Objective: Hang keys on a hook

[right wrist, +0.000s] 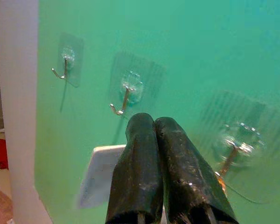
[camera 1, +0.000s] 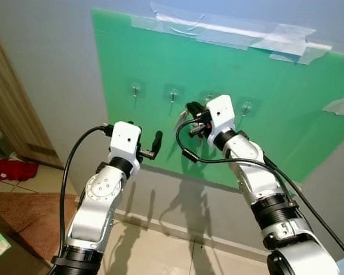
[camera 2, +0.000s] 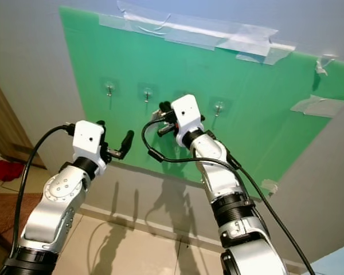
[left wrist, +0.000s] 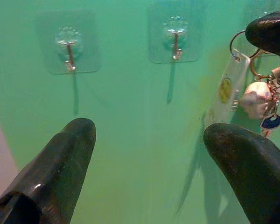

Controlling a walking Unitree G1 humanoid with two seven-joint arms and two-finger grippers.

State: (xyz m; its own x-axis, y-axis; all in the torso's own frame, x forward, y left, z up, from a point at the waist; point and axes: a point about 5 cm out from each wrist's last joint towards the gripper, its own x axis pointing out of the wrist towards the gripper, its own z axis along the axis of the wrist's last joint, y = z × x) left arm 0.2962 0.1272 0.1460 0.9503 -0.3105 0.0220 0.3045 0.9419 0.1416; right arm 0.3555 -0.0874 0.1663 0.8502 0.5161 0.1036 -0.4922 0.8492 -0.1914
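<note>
A green board [camera 1: 275,114] on the wall carries a row of several clear stick-on hooks, among them a far-left hook [camera 1: 136,89], a second hook [camera 1: 173,93] and a third hook [right wrist: 233,150]. My right gripper [camera 1: 191,109] is raised close to the board, just left of the third hook, and is shut on the keys [left wrist: 261,95]. A white tag [camera 1: 179,121] and small charms dangle below its fingers [right wrist: 154,163]. My left gripper [camera 1: 155,144] is open and holds nothing. It hovers lower and to the left, pointing at the board beneath the first two hooks.
Clear tape [camera 1: 229,28] fixes the board's top edge to the grey wall. A wooden door frame [camera 1: 14,114] stands at the left. On the tiled floor below lie a red cloth [camera 1: 11,169] and a brown mat [camera 1: 28,217].
</note>
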